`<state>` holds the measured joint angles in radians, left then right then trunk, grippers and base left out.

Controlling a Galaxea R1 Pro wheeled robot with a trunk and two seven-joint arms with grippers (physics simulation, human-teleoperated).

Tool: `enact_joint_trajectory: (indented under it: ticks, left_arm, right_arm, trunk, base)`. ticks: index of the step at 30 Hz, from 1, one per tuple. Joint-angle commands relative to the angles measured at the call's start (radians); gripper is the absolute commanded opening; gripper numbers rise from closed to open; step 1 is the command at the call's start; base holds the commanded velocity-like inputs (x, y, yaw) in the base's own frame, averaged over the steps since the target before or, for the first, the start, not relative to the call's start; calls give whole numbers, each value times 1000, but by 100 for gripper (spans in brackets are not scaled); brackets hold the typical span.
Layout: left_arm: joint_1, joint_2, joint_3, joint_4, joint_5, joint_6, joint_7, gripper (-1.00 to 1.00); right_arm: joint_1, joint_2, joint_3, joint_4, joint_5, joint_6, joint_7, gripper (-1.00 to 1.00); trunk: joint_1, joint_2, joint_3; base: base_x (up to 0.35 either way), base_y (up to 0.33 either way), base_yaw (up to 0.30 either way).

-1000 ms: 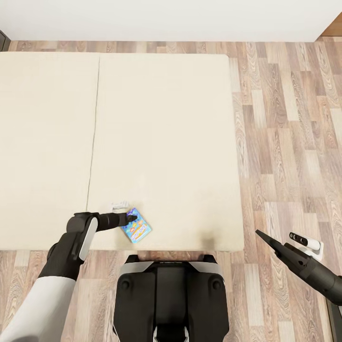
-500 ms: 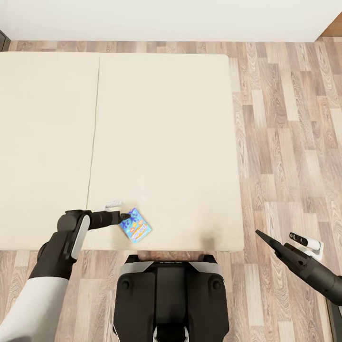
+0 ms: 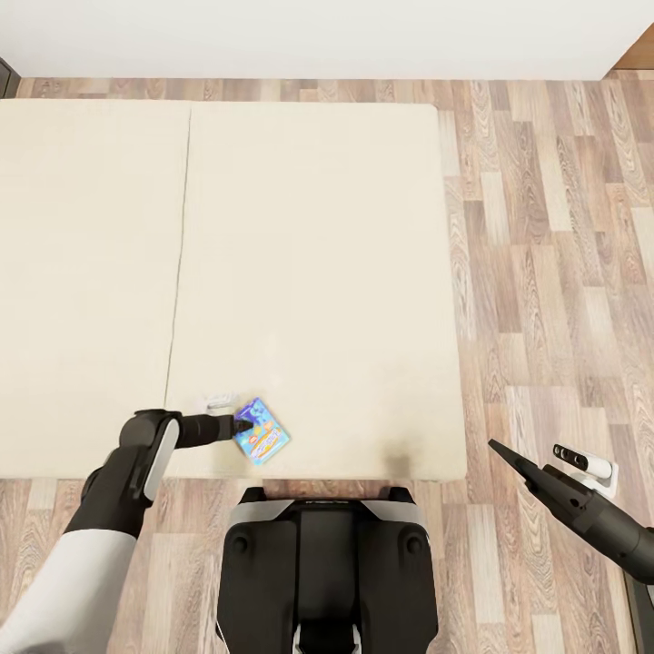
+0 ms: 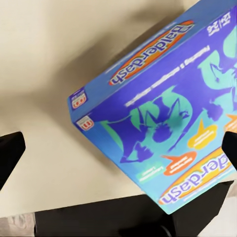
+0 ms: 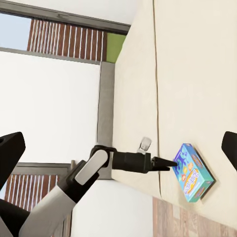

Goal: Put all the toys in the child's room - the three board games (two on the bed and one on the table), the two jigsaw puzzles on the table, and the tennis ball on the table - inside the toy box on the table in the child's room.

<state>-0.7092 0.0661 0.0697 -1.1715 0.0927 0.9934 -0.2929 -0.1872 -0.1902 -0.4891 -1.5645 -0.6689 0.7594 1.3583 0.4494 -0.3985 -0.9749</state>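
Beige bed (image 3: 309,272) on plank floor (image 3: 554,272). Left gripper (image 3: 243,421), spread wide, reaches the near corner of the board game (image 3: 262,431); the wrist view reads "Balderdash". Right gripper (image 3: 498,448), well apart: opening unclear.

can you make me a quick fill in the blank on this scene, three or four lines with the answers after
1. The blue board game lies on the beige ____, near the edge closest to the robot.
2. The claw reaching the board game belongs to the robot's ____ arm.
3. The big word printed on the box lid is ____.
4. The right claw hangs over the wooden ____, beside the bed.

Missing words: bed; left; Balderdash; floor
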Motion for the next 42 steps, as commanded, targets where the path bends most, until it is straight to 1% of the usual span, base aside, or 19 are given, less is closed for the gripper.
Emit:
enact_joint_trajectory:
  ticks: [1,22,28,31,35,39,42]
  left_arm:
    - [0,-1,0,6,9,5,3,100]
    - [-1,-6,-2,21,17,1,-11,100]
    - [-1,-22,-9,24,18,1,-12,100]
    - [-1,-25,-15,24,18,1,-13,100]
    - [-2,-28,-29,24,18,1,-37,100]
    - [-2,-29,-34,24,16,-2,-67,100]
    - [-2,-28,-35,24,14,-4,-73,100]
  right_arm:
    - [0,0,0,0,-3,9,1,100]
    - [0,1,0,0,-3,9,2,100]
    - [0,1,0,0,-3,9,2,100]
    - [-1,0,0,0,-3,9,2,100]
    - [-1,-1,0,0,-3,9,3,100]
    - [-1,-1,0,0,-4,9,4,100]
    - [-1,-1,0,0,-4,9,4,100]
  trunk:
    - [1,-2,-1]
    - [1,-2,-1]
    - [1,-2,-1]
    - [1,-2,-1]
    - [1,-2,-1]
    - [1,-2,-1]
    - [1,-2,-1]
  base:
    - [0,0,0]
    - [0,0,0]
    - [0,0,0]
    - [0,0,0]
    - [0,0,0]
    - [0,0,0]
    - [0,0,0]
